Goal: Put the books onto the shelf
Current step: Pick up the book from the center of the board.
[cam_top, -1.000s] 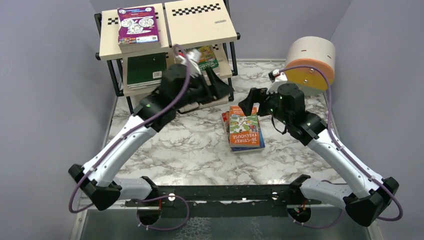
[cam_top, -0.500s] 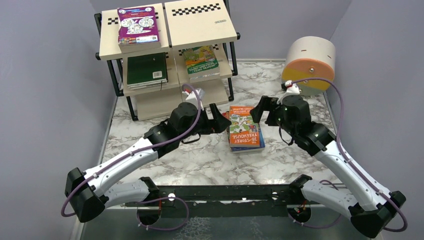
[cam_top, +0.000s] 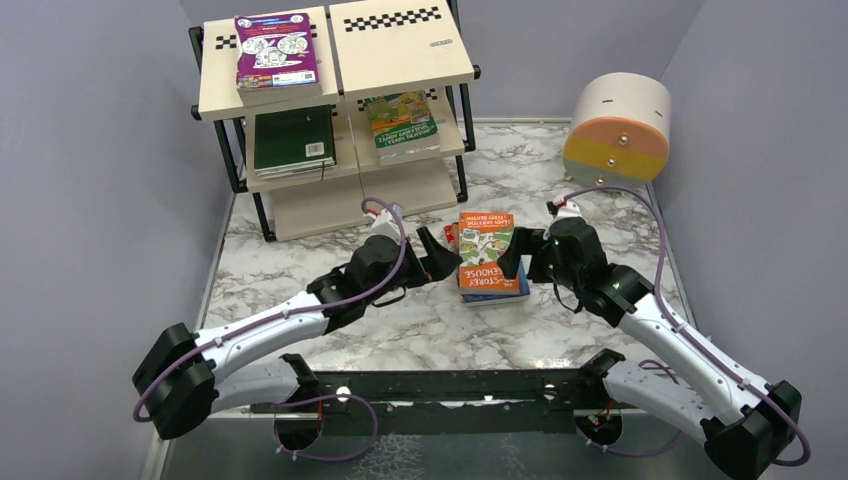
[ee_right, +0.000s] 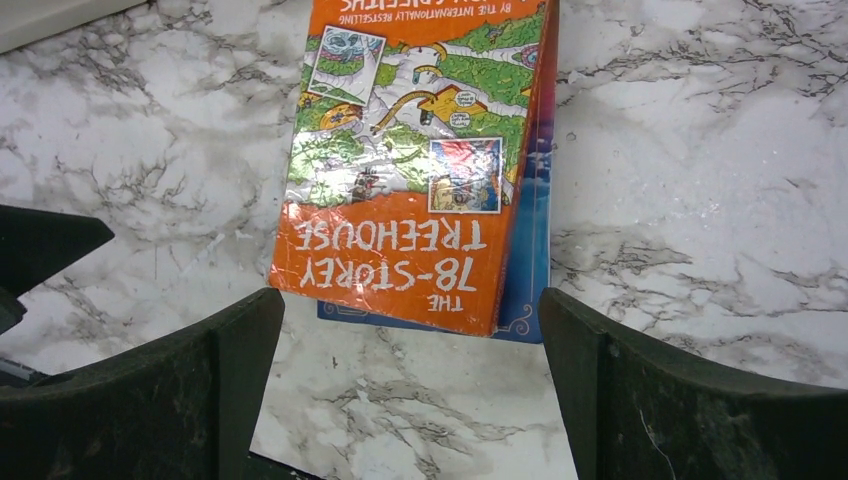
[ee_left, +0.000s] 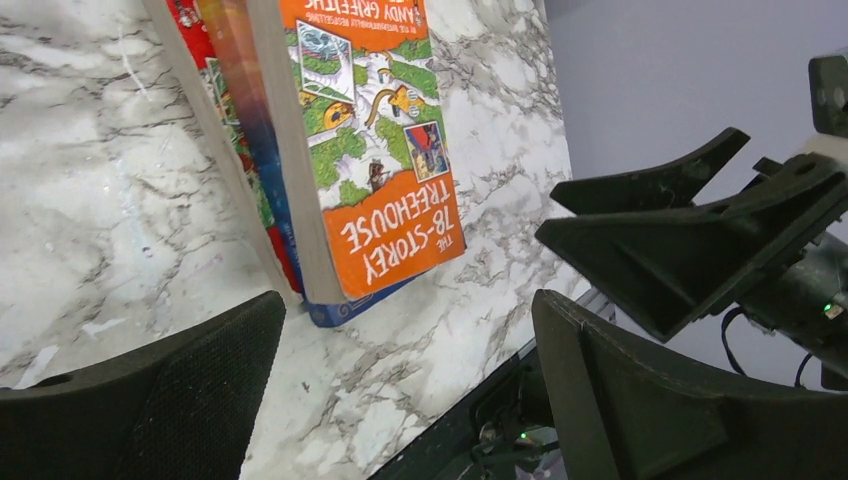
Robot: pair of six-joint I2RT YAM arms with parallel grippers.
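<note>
A stack of books [cam_top: 487, 256] lies in the middle of the marble table, an orange cartoon book [ee_left: 380, 150] on top, with blue and red ones under it. My left gripper [cam_top: 443, 258] stands open just left of the stack, nothing between its fingers [ee_left: 405, 390]. My right gripper [cam_top: 515, 262] is open at the stack's right, its fingers above the orange book's [ee_right: 420, 170] right edge without touching it [ee_right: 410, 385]. The shelf [cam_top: 400, 50] at the back left holds a purple book [cam_top: 276, 48] on top, and a dark green book [cam_top: 292, 140] and a green cartoon book [cam_top: 402, 122] on the middle tier.
A round beige-and-orange drum [cam_top: 617, 125] stands at the back right. Grey walls close in both sides. The black base rail [cam_top: 440, 385] runs along the table's near edge. The two grippers face each other across the stack, close together.
My left arm pulled back from the shelf's middle tier, leaving the green cartoon book there, dropped beside the stack and opened wide. My right gripper came nearer and lower beside the stack.
</note>
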